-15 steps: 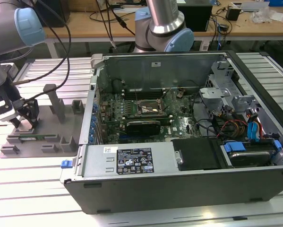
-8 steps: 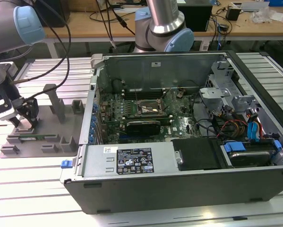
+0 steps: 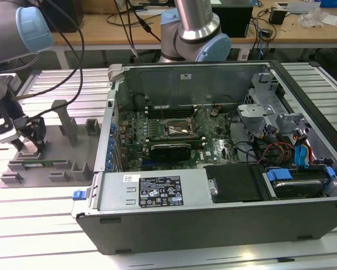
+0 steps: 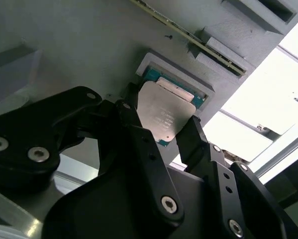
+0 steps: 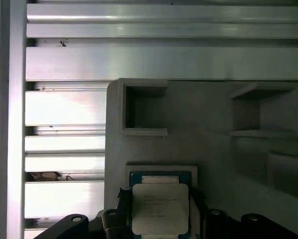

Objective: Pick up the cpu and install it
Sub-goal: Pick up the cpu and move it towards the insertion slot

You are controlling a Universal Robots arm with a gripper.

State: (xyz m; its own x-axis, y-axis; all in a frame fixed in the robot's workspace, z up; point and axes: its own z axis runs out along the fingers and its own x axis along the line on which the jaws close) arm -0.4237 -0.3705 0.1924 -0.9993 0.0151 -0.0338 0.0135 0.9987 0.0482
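Pinches the cpu (image 4: 163, 109) from both sides with the gripper (image 4: 162, 123). Lies flat in a small pocket of the grey holder tray (image 3: 84, 152), right between the claw's tips, well apart from the socket (image 3: 176, 128) inside the open computer case (image 3: 157, 225).

Even room light fills the exterior view, and the slatted table (image 3: 39, 225) in front of the grey tray (image 3: 72, 149) glares almost white. In the second wrist view, the table beside the tray (image 4: 64, 40) burns out to white, and the black gripper (image 4: 161, 124) looms dark and soft. In the first wrist view, slats beside the tray (image 5: 203, 114) shine in bands, its pockets lie in shadow, and the cpu (image 5: 159, 208) shows a pale sheen.
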